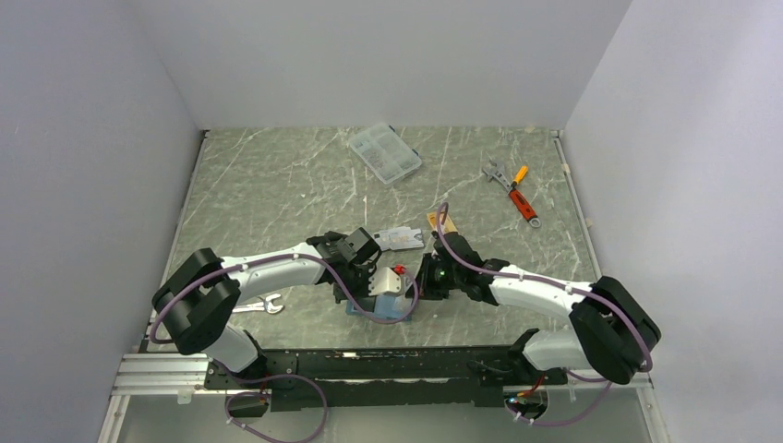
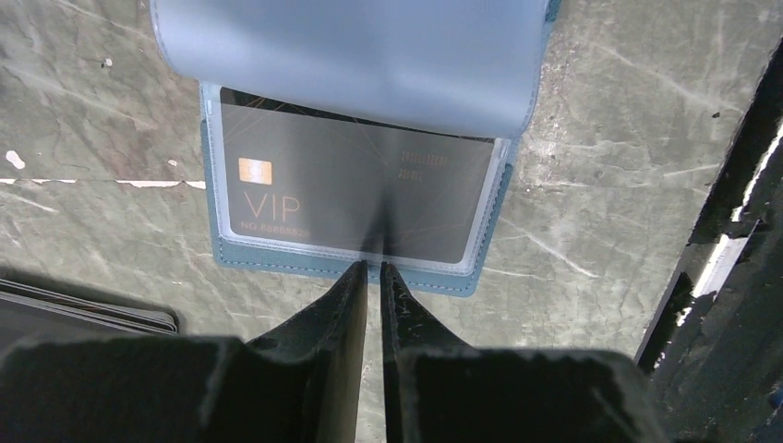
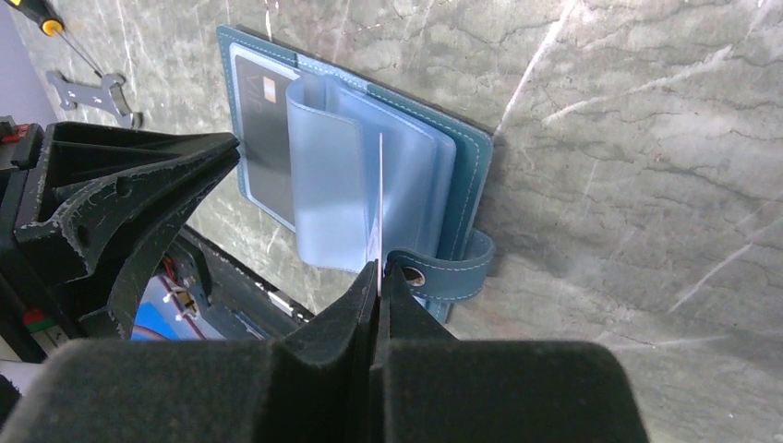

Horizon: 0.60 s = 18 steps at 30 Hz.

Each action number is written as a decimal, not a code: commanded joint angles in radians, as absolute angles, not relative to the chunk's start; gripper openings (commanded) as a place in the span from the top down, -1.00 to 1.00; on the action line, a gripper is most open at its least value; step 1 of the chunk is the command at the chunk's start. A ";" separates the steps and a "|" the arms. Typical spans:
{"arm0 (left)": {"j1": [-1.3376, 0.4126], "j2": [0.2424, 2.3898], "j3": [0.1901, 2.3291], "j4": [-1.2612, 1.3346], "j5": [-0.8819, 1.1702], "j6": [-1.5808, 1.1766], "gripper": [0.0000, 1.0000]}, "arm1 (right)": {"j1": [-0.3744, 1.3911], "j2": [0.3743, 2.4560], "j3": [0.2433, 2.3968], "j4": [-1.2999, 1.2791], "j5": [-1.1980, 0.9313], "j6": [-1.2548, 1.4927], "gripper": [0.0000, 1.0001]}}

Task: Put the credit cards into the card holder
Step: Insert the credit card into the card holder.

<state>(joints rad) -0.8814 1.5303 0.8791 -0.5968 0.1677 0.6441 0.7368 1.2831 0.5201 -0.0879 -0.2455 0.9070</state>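
**Card edge risking a snag at the sleeve mouth**

The right gripper (image 3: 379, 272) is clamping a thin credit card (image 3: 379, 203) edge-on over the open card holder (image 3: 466, 175), which is lying on the table (image 3: 646, 138) between the arms. The left gripper (image 2: 370, 272), fingers almost together, is at the holder's near edge but isn't pinching it. If the card is catching a floppy sleeve lip, it may buckle the leaf or twist in the pinch. A slipping left hold would let the holder slide. A pocketed dark card (image 2: 351, 194) is showing "VIP"; its number is illegible.
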 commanded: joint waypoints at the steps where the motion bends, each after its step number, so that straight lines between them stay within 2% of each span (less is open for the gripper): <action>1: -0.887 1.499 0.893 -0.607 0.177 0.662 0.68 | 0.741 1.309 0.509 -0.014 -0.255 0.917 1.00; 9: -0.887 1.490 0.887 -0.610 0.171 0.666 0.70 | 0.740 1.402 0.539 0.075 -0.375 0.889 1.00; 18: -0.887 1.477 0.888 -0.614 0.165 0.674 0.71 | 0.739 1.392 0.574 0.104 -0.444 0.857 1.00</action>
